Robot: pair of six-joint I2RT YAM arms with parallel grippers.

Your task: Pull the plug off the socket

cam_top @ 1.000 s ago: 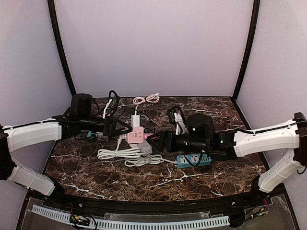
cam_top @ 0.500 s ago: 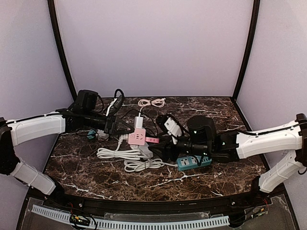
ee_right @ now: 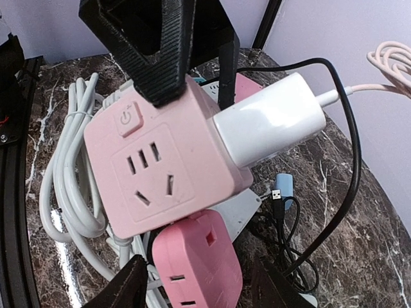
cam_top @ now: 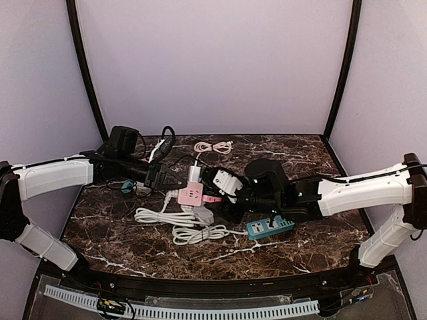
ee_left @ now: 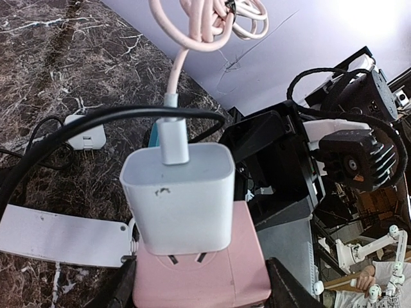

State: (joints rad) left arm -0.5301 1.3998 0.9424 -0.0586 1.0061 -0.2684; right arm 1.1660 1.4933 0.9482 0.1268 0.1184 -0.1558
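Left arm point(cam_top: 50, 181), right arm point(cam_top: 363, 192): white shells, black joints, thin black cables. Left hand point(cam_top: 177, 181), right hand point(cam_top: 223, 203): matte black, angular.
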